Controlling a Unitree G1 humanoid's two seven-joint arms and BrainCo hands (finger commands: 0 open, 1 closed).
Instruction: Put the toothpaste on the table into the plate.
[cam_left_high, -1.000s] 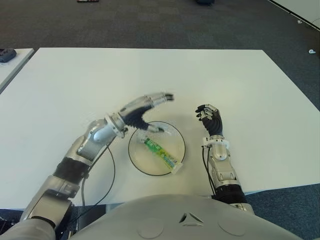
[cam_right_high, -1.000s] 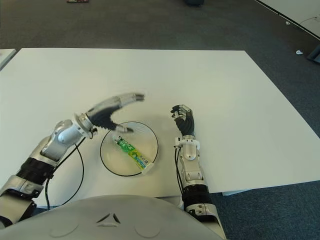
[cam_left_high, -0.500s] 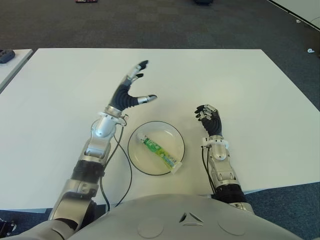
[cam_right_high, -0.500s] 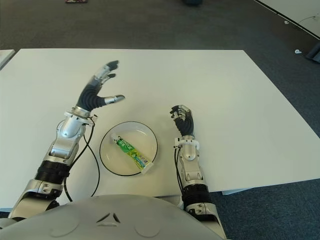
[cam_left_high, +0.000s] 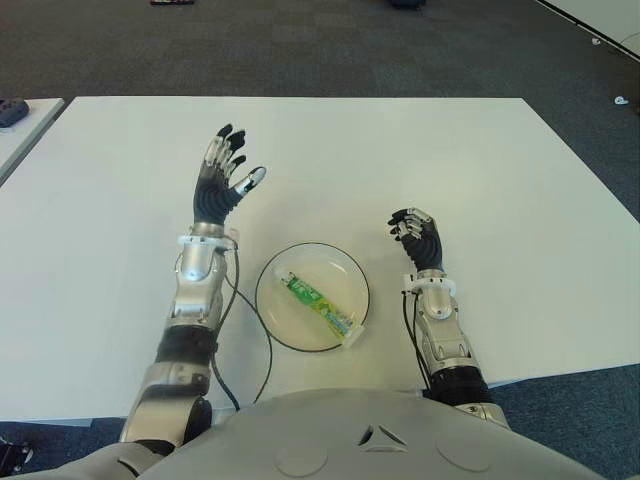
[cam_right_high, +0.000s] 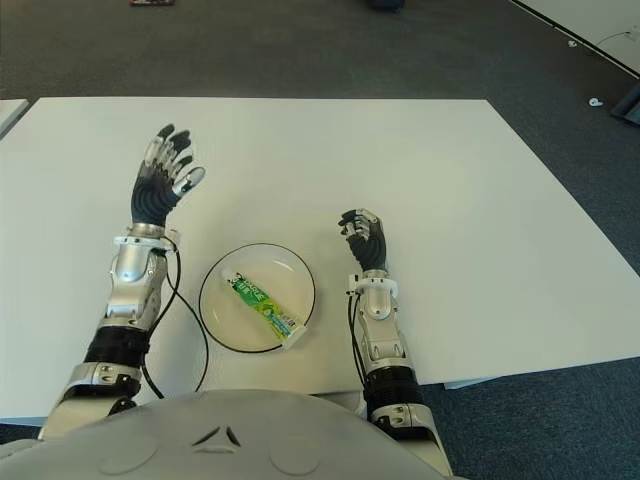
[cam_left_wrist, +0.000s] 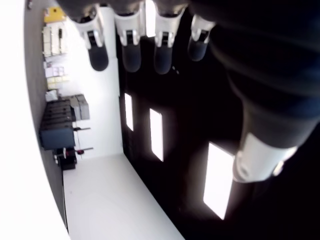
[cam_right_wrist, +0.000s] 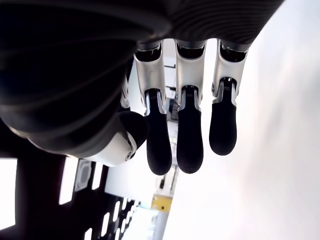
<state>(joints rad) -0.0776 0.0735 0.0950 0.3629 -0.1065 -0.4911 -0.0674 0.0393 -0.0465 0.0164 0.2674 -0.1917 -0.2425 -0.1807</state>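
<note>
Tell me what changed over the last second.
The left hand lifted off the plate and swung away to the robot's left, ending raised with fingers spread, holding nothing. The toothpaste stayed lying in the plate, and the right hand stayed curled to the plate's right.

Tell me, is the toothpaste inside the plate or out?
Inside. The toothpaste lies flat within the plate, its cap end at the rim.

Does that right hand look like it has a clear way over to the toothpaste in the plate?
Probably yes. The right hand shows just right of the plate, holding nothing, with only bare table between them. The toothpaste lies open in the plate, and the left hand is raised well away on the far side.
</note>
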